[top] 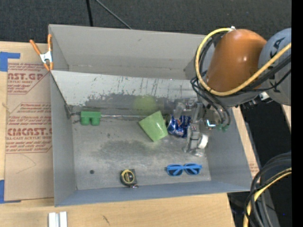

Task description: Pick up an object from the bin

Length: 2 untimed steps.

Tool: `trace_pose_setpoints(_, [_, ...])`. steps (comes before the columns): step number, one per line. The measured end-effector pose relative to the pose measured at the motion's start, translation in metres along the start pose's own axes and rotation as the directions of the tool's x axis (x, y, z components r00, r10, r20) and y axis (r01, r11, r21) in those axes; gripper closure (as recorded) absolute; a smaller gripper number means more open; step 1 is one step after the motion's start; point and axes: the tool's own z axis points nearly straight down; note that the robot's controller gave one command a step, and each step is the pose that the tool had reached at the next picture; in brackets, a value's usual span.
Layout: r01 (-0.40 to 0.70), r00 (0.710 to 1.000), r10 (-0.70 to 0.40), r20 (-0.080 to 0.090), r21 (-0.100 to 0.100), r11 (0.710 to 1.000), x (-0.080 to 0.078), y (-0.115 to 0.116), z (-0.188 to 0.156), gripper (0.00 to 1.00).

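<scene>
The arm's orange cover (236, 60) stands nearest to you, above the right wall of the bin (94, 46). Under it the gripper (196, 138) hangs low by the right wall, just beside a crumpled blue-and-white packet (177, 126). This packet is probably the thing to pick. You cannot tell whether the gripper is wide or narrow. Blue sunglasses (183, 169) lie at the front edge.

A single camera hangs above the bin (142, 46) and looks down, tilted a little from the near side, so the far wall's inner face shows; it sits close enough that the bin takes most of the frame; the arm (236, 60) enters from the right, its bulk nearest the lens.
</scene>
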Motion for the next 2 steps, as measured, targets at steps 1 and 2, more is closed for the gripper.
trace_pose_setpoints(1, [0.062, 0.998, -0.062, -0.004, 0.0, 0.998, 0.0442, -0.0292, 0.1397, 0.0])
trace_pose_setpoints(2, [0.063, 0.998, -0.063, 0.005, 0.001, 0.998, 0.0413, -0.0287, 0.1358, 1.0])
